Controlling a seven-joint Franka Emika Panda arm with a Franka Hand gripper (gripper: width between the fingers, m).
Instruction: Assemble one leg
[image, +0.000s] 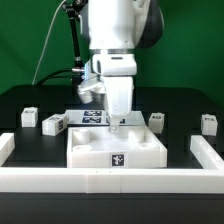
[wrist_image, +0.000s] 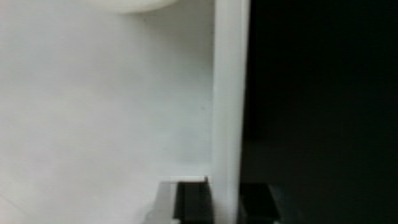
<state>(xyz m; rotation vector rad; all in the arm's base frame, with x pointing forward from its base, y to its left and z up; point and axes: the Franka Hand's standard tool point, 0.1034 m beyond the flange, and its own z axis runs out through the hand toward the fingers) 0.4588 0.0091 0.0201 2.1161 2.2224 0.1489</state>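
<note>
Gripper (image: 118, 120) sits low on the white panel (image: 90, 150) — probably to position it. It grips the panel's edge; a leg (image: 156, 121) waits nearby.

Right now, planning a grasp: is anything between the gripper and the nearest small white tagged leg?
Nothing visible. The gripper grips the far edge of the large white square panel; the small white block-shaped leg lies beside it.

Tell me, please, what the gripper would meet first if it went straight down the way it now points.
Most likely the large white panel. The gripper points down and grips its far edge. So it is already touching.
</note>
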